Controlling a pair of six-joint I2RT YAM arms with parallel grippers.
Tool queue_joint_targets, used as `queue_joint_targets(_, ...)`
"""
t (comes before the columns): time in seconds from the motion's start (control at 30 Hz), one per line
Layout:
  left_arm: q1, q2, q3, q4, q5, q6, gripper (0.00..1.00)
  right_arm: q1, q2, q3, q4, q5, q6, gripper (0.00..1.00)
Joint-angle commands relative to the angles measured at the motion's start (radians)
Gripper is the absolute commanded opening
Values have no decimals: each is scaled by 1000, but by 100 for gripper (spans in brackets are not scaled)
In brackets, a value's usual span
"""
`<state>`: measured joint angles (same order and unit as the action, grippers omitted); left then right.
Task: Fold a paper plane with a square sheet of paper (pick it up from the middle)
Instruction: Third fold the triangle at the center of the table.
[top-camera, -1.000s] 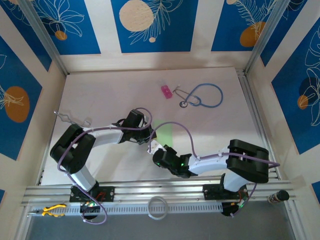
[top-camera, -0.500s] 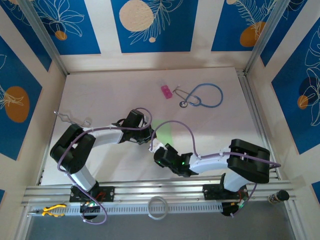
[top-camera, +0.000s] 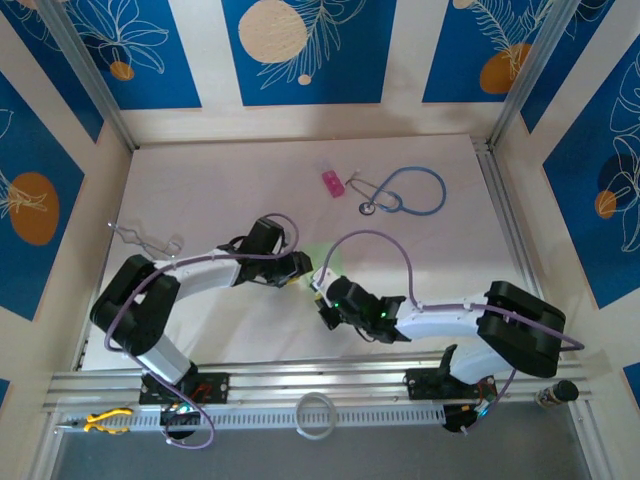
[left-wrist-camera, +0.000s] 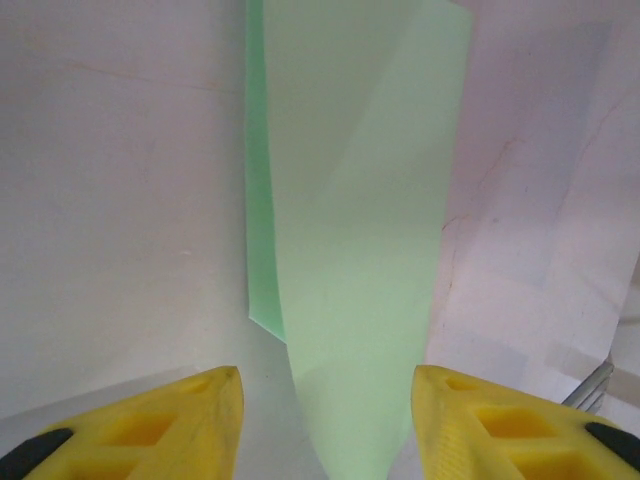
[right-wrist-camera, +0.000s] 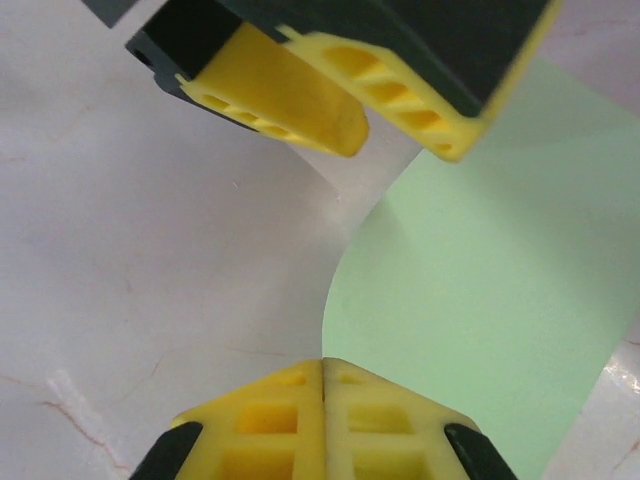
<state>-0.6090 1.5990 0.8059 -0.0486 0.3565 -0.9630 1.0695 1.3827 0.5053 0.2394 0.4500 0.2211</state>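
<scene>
1. At the centre of the enclosure, a white table (top-camera: 200, 200) spreads between walls with blue leaf-patterned panels (top-camera: 300, 50).
2. The left arm (top-camera: 200, 270) reaches from the near-left edge toward the table's middle. The right arm (top-camera: 450, 318) bends in from the near-right edge. The two wrists meet just beside each other near the centre.
3. A blue stethoscope (top-camera: 415, 190) lies on the far right part of the table with its tubing looped, well apart from both arms.
4. The light-green paper (top-camera: 327, 262) lies at the table's centre, between the two grippers. From above, a small patch of it shows beside them. In the left wrist view the light-green paper (left-wrist-camera: 350, 230) is a long, narrow folded strip with a diagonal crease. A darker layer shows along its left edge, and it tapers toward the camera.
5. The left gripper (top-camera: 303, 272) has its yellow fingers (left-wrist-camera: 170, 420) standing apart. The tapered end of the paper runs between them.
6. The right gripper (top-camera: 322, 298) has its yellow fingertips (right-wrist-camera: 280, 400) pressed together. A curved edge of the paper runs up to their seam. The paper is nipped there.
7. A small pink block (top-camera: 332, 183) sits just left of the stethoscope, far from the paper.
</scene>
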Motion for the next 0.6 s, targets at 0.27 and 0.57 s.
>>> queue_joint_targets(0.27,20,-66,79,-115,-37,109,46,-164,-29,-2,14,-428,113,1)
queue_joint_targets(0.57,38,82,274,-201,62,249,31,-198,1,32,47,-493,188,2)
